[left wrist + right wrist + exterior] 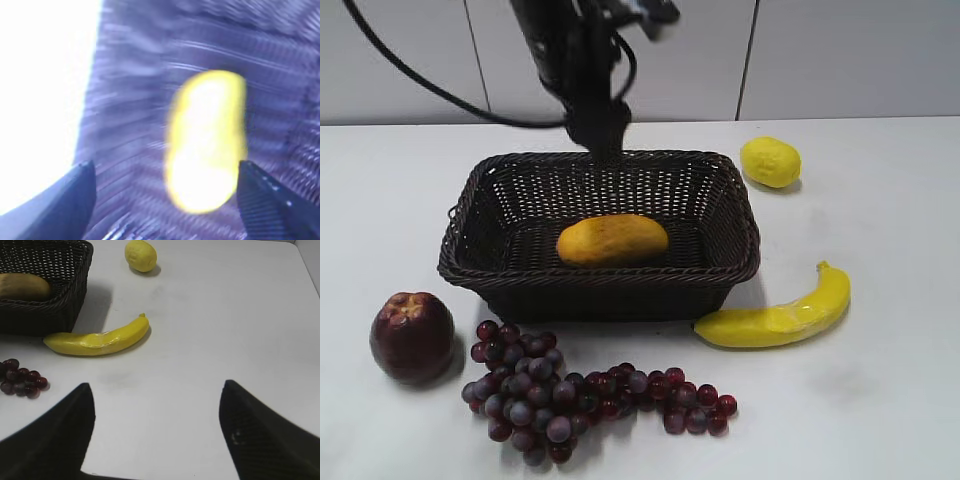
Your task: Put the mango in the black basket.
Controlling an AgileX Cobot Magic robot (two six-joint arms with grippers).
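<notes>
The yellow-orange mango (612,240) lies on the floor of the black basket (480,185), free of any gripper. It shows blurred in the left wrist view (207,142) over the basket's weave (135,125), and at the left edge of the right wrist view (22,286) inside the basket (75,270). My left gripper (600,140) hangs above the basket's far rim; its jaws (165,185) are open and empty, above the mango. My right gripper (156,412) is open and empty over bare table; it is out of the exterior view.
A lemon (770,161) lies right of the basket at the back. A banana (775,318) lies by the basket's front right corner. Grapes (570,395) and a dark red apple (412,337) lie in front of the basket.
</notes>
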